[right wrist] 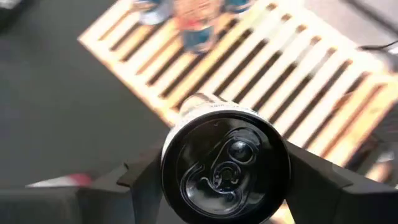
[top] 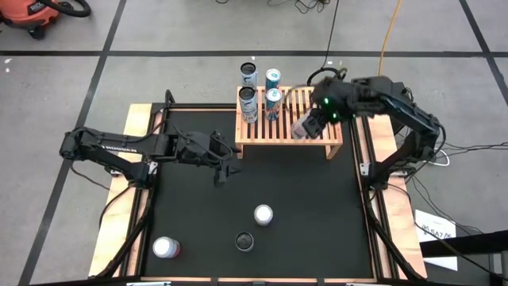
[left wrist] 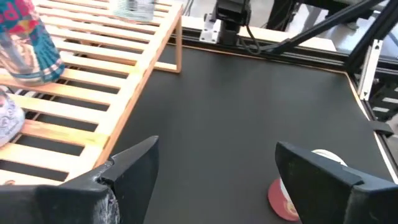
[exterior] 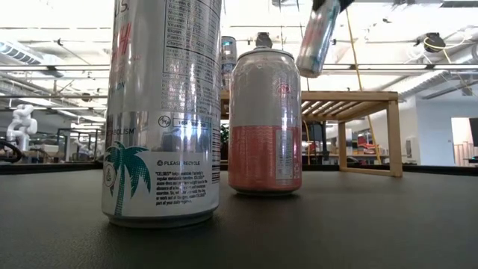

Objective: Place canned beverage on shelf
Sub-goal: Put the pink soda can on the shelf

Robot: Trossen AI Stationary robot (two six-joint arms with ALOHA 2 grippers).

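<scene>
The placing step is in hand. The right gripper (top: 305, 125) has its jaws closed on a canned beverage (top: 302, 127), carried tilted in the air over the right part of the shelf (top: 333, 143). The low view shows that can (exterior: 317, 37) clear of the slats, its bottom end leaning down toward the rack and not touching it. The right wrist view looks straight onto the can's dark top (right wrist: 225, 167), held between the two fingers, with the slatted shelf (right wrist: 292, 81) beneath.

Taking the counter (top: 317, 206) as a clock face in the high view, the shelf stands at about twelve o'clock. Four cans already stand near its left end: two on the slats (top: 248, 104) (top: 274, 104) and two just behind them (top: 249, 74) (top: 273, 79). The held can hangs at about three o'clock from that group, over bare slats.

Three more cans wait on the counter around six to seven o'clock: a silver one (top: 263, 214), a dark-topped one (top: 244, 241) and one (top: 166, 248) nearest the corner.

The left gripper (top: 222, 171) waits at about nine o'clock, jaws wide apart and holding nothing.

Next, in my judgement, the right arm needs to bring the can upright, lower it until its base sits flat across the slats, well apart from the standing cans, and only then release. A tilted set-down could tip it.
</scene>
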